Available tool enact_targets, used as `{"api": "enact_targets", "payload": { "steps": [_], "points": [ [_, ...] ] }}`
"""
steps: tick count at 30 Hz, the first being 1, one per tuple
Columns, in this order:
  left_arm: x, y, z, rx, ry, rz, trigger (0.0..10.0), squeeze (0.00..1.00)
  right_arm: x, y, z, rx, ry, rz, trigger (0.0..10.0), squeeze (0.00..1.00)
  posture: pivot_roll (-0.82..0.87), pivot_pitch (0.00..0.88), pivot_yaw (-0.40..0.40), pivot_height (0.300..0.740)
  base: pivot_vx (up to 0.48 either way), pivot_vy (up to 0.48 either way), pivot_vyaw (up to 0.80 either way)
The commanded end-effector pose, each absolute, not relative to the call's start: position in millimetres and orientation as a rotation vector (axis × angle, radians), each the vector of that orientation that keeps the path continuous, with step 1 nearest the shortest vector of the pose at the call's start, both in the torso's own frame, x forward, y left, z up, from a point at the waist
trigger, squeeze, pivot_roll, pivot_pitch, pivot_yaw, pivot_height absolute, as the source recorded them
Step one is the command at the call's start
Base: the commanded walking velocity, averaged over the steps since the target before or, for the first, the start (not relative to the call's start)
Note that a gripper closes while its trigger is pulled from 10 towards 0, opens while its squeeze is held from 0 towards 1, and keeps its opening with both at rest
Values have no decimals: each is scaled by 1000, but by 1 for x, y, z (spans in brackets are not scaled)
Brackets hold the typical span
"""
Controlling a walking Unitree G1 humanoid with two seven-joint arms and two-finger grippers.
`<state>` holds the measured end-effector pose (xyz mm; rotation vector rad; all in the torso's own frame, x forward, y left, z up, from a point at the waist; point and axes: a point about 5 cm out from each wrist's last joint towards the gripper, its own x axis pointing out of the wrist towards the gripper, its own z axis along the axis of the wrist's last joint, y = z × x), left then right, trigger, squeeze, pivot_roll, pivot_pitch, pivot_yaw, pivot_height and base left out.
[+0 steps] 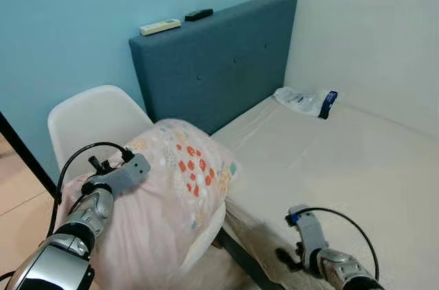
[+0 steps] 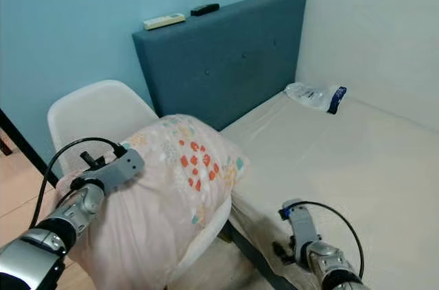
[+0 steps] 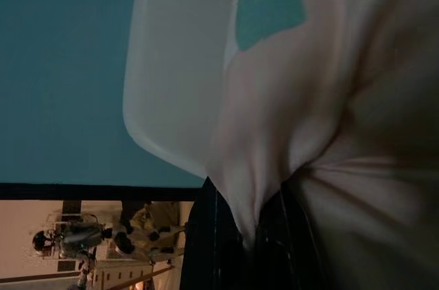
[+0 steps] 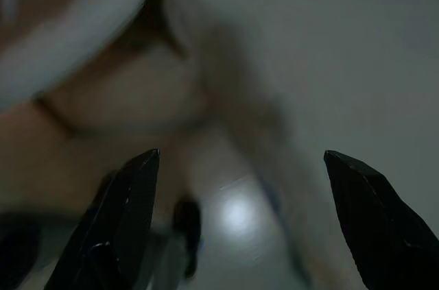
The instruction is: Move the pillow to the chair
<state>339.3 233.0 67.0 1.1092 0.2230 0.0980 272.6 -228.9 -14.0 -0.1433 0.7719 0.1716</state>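
Your pale pink, soft pillow with red and orange printed patches (image 1: 171, 194) is lying on the seat of the white moulded plastic chair (image 1: 86, 117), but it bulges over the seat's front and bed-side edges. The left gripper (image 3: 264, 232) has its jaws closed on a bunched fold of the cover, as the left wrist view shows. If you let go now, the overhanging part may drag the pillow off toward the floor, since little of the shell is under that side. Pulling back with the fold still pinched would haul it off the chair the other way.

The right gripper (image 4: 240, 214) hangs low beside the bed, jaws spread wide and holding nothing.

The chair is hemmed in: teal painted wall (image 1: 82, 22) behind, dark blue upholstered headboard (image 1: 219, 64) just beside it, and the beige mattress (image 1: 329, 166) edge close along the pillow's right. Open floor lies on the robot's left, past a black frame bar (image 1: 27, 156). Nudging the pillow toward the chair back looks safest; withdrawing the left arm leftward gives you most room.
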Motion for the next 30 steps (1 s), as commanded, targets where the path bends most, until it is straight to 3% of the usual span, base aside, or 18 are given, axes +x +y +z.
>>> {"api": "enact_targets", "payload": {
  "steps": [1,2,3,6,10,20,24,30],
  "points": [
    [340,244,73,1094,219,160,10000,0,284,-219,-4,-102,657,189,10000,0,-124,0,54,740,0,0,0],
    [340,244,73,1094,219,160,10000,0,284,-219,-4,-102,657,189,10000,0,-124,0,54,740,0,0,0],
    [335,240,63,953,274,160,10000,0,291,-210,2,-34,590,195,10000,0,-125,0,54,740,0,0,0],
    [329,235,51,819,331,168,10000,0,295,-200,6,15,551,212,10000,0,-129,0,55,740,0,0,0],
    [321,236,40,753,393,205,10000,0,298,-186,8,42,512,250,10000,0,-135,0,50,740,0,0,0],
    [300,260,26,832,470,322,10000,0,301,-166,15,139,413,285,10000,0,-147,0,42,740,0,0,0],
    [290,277,25,791,494,444,10000,0,300,-158,14,147,411,309,10000,0,-142,0,35,740,0,0,0],
    [289,282,28,766,477,506,10000,0,298,-156,12,142,418,307,10000,0,-138,0,29,740,0,0,0]
  ]
}}
